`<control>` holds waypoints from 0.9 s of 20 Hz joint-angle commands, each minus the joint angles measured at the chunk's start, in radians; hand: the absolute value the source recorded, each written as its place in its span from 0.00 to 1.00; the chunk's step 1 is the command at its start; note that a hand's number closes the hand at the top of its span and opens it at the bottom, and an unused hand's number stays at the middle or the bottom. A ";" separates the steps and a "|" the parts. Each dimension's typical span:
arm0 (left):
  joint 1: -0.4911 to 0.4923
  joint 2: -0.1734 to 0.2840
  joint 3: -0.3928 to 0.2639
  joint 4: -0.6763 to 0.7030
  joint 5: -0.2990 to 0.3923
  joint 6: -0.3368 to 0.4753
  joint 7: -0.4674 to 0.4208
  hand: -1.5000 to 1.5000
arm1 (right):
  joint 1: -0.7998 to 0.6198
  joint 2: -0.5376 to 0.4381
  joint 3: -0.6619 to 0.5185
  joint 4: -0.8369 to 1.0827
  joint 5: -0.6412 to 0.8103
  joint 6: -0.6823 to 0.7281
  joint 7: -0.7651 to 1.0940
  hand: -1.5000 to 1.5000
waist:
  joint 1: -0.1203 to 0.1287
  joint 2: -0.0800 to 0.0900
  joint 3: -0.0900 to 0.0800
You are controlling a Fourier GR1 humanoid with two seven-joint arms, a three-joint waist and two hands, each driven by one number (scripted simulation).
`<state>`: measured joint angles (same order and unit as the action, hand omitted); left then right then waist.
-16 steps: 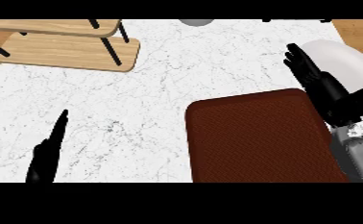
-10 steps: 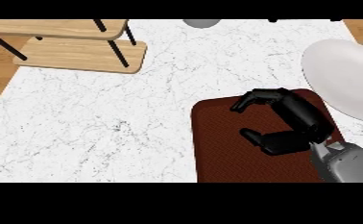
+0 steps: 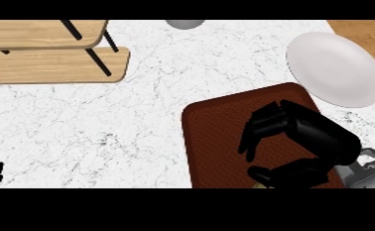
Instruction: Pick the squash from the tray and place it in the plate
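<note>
1. The squash is almost wholly hidden; only a pale sliver point(image 3: 258, 186) shows at the lower edge under the right hand, so its long axis cannot be told.
2. The right hand point(image 3: 307, 143) hangs over the one dark red tray point(image 3: 212, 141) at lower right, fingers point(image 3: 260, 126) curled downward, thumb just above the sliver; whether they clamp anything cannot be told.
3. One white plate point(image 3: 330, 69) lies at upper right, just beside the tray.
4. One wooden shelf point(image 3: 55, 51) sits at upper left.

No legible text, labels, brands, numbers or signs anywhere: none on tray point(image 3: 219, 141), plate point(image 3: 330, 69) or counter point(image 3: 110, 126).
</note>
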<state>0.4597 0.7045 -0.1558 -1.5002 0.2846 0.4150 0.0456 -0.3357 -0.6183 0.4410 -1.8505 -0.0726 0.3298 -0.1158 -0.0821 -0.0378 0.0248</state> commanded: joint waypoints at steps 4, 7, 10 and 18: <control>-0.282 -0.192 -0.099 -0.095 0.050 -0.016 0.029 0.50 | 0.148 -0.102 0.107 -0.014 0.079 0.163 -0.299 0.00 | -0.010 0.044 -0.021; -0.322 -0.247 -0.131 -0.062 0.029 0.010 0.038 0.50 | 0.154 -0.216 0.112 -0.069 0.292 0.130 -0.377 0.00 | 0.006 0.034 -0.022; -0.393 -0.258 -0.142 -0.029 0.015 0.002 0.059 0.50 | 0.128 -0.247 0.098 -0.100 0.467 0.026 -0.383 0.00 | 0.024 0.034 -0.023; -0.501 -0.287 -0.143 0.041 -0.014 -0.010 0.111 0.50 | 0.181 -0.343 0.155 -0.303 0.714 0.078 -0.162 0.00 | 0.063 0.035 -0.026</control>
<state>0.0100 0.4321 -0.2953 -1.4856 0.2833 0.4117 0.1320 -0.1563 -0.9262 0.5753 -2.0870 0.5401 0.3627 -0.3692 -0.0385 -0.0048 0.0001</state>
